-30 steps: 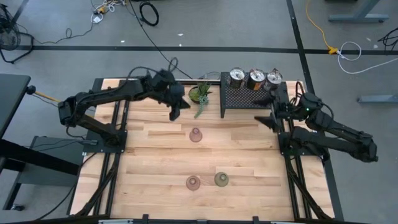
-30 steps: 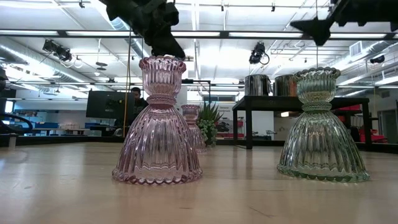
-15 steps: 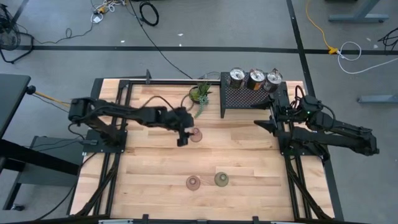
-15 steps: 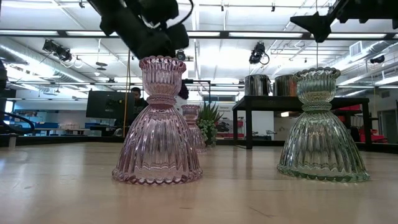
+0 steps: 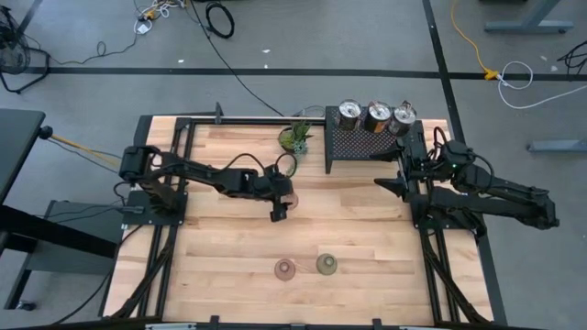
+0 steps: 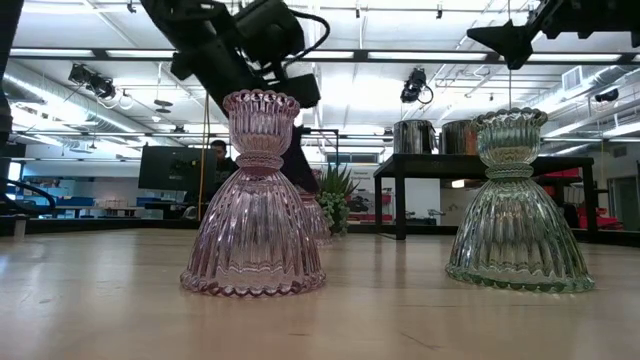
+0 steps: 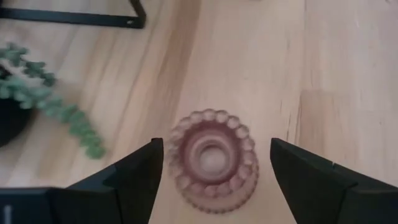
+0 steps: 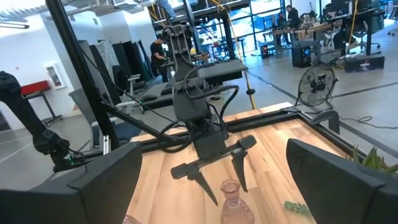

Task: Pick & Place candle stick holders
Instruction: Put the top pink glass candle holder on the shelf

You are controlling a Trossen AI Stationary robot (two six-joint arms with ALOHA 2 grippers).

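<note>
A pink glass candle stick holder [image 5: 290,199] stands upright on its base at mid-table. My left gripper [image 7: 216,149] hangs open over it, pointing down, one finger on either side of its beaded top rim [image 7: 211,158], apart from it. A second pink holder [image 5: 284,268] and an olive-green one [image 5: 326,265] stand near the front edge. Three silver cans [image 5: 377,116] sit on top of the black mesh rack [image 5: 362,147] at the back. My right gripper [image 5: 394,165] waits open beside the rack, holding nothing.
A small potted plant [image 5: 294,137] stands just beyond the left gripper, left of the rack. Bare wood lies between the middle holder and the two front ones. In the low view, the near pink holder [image 6: 254,200] and the olive one [image 6: 518,205] fill the foreground.
My left gripper has swung from beside the plant toward the near edge and a little right, come down over the middle pink holder, and opened. The holder has stayed in place.
</note>
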